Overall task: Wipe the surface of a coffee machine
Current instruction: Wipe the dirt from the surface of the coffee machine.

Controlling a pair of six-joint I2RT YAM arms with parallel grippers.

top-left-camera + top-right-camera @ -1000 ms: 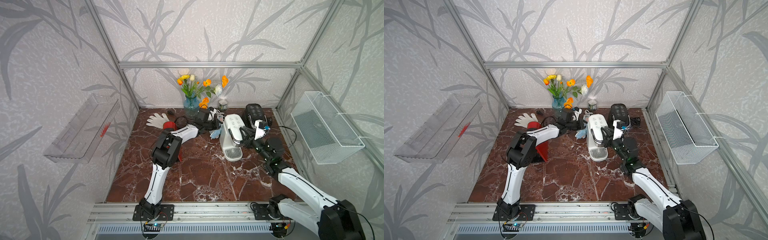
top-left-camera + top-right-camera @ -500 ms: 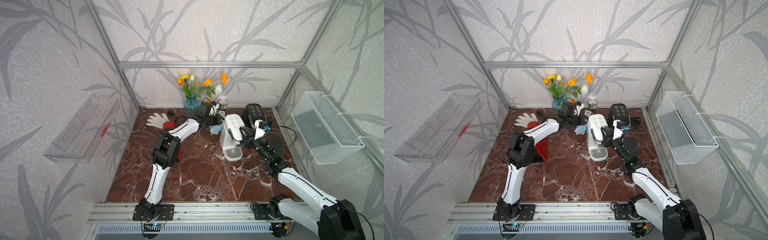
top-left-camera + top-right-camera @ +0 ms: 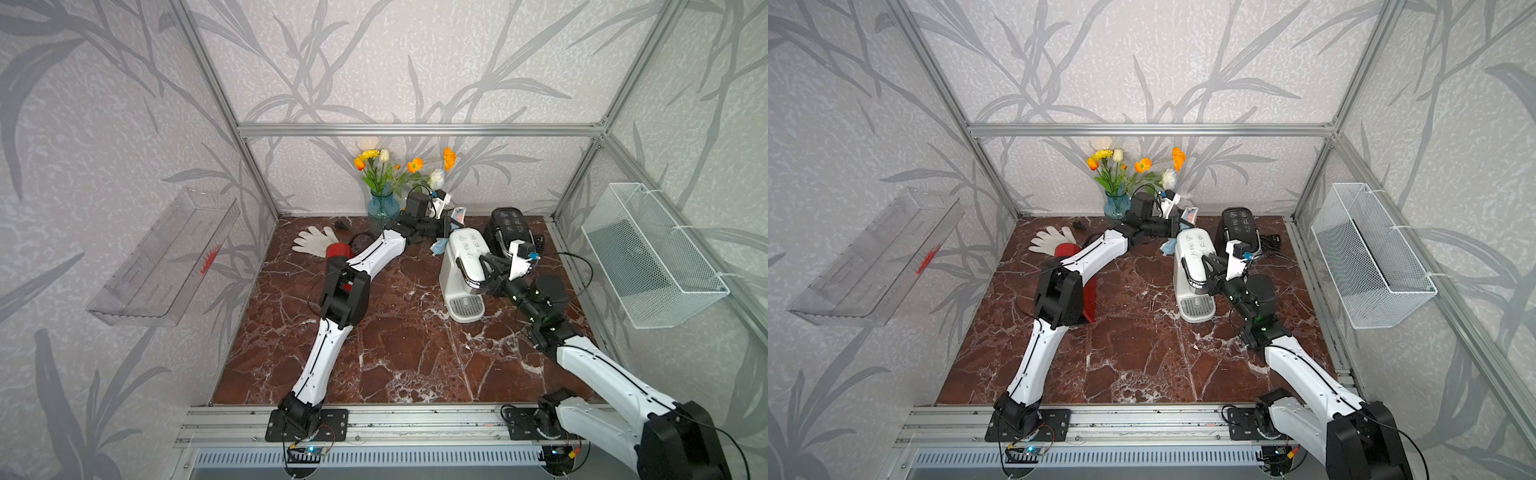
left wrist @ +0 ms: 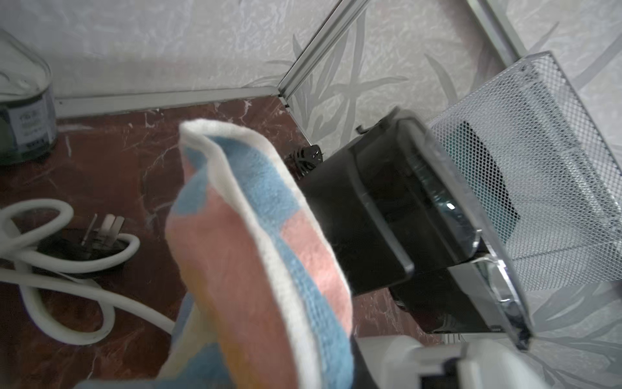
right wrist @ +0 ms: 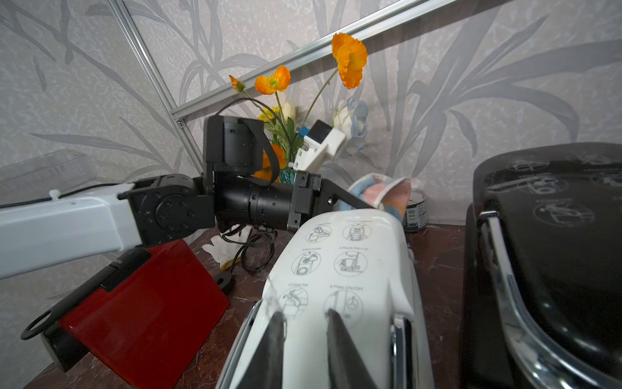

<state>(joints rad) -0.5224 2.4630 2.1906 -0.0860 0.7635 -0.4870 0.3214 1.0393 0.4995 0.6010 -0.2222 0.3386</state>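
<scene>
There are three coffee machines on the worktop (image 3: 395, 332). The white coffee machine (image 3: 465, 257) stands toward the back right, and one black machine (image 3: 509, 226) sits just beside it, nearer the back right corner. I'd take the white one as the job. Its shell looks hard, glossy and rounded, so a cloth should glide over it, but I reckon the machine could skid on the marble if pushed and wants steadying from the top.

The right gripper (image 5: 304, 316) rests its tips on the lid, slightly parted, with nothing between them that I can see. The left gripper (image 3: 448, 224) is pinched tight on the one striped cloth (image 4: 255, 256) at the machine's back end. The cloth is soft and limp, folded over, and best held by the fold.

Also here are one white glove (image 3: 313, 241), one vase (image 3: 383, 205) of flowers and one small jar (image 5: 415, 208) along the back edge
</scene>
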